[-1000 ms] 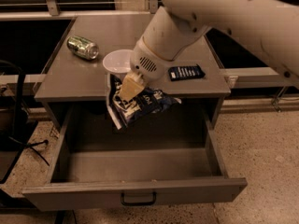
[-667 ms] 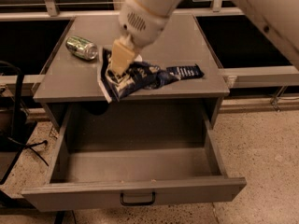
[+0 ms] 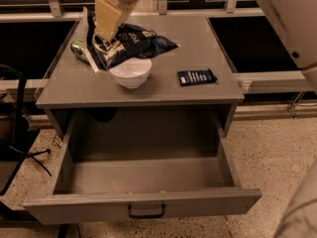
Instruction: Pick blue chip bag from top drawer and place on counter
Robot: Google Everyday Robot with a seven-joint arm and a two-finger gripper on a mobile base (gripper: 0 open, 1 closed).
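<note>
One pincer (image 3: 105,33) clamped on blue chip bag (image 3: 138,40), above counter (image 3: 203,43), rear-left.

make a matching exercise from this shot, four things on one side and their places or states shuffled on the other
1 gripper
2 white bowl
3 dark packet
4 top drawer

A pulled open
B flat on the counter's right side
C shut on the blue chip bag, above the counter's back left
D upright on the counter, just below the bag

Pairs: 1-C, 2-D, 3-B, 4-A
</note>
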